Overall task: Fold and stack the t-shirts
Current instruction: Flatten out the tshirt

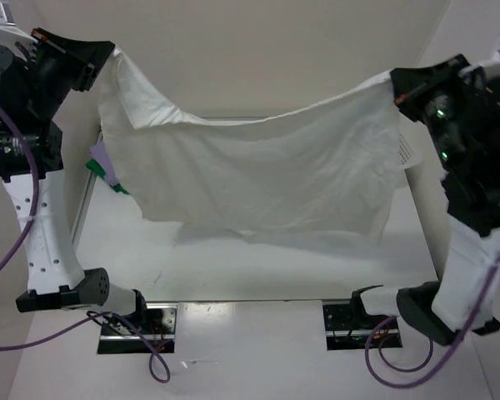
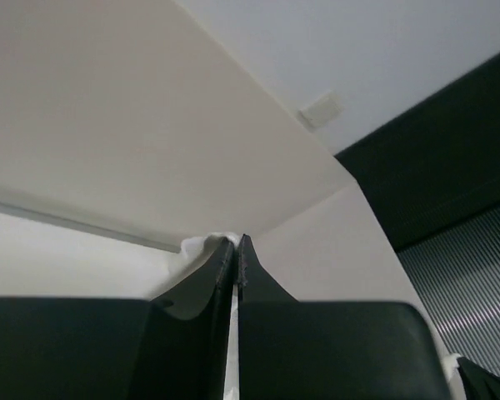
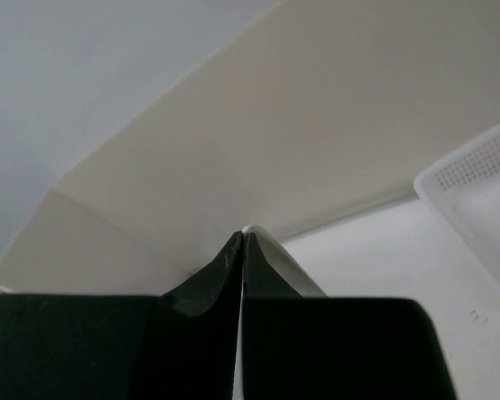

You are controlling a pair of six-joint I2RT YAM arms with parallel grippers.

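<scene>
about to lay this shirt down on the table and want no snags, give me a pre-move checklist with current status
1. left gripper clamped on a corner of the cream t-shirt: ok, cloth shows at its tip.
2. right gripper clamped on the other corner: ok.
3. shirt spread flat between the arms: ok, top edge sags slightly.
4. hem clear of the table: cannot tell.
5. landing area free: not ok, green t-shirt and lavender t-shirt lie under the left edge.
6. clearance from the white mesh basket on the right: cannot tell.
</scene>
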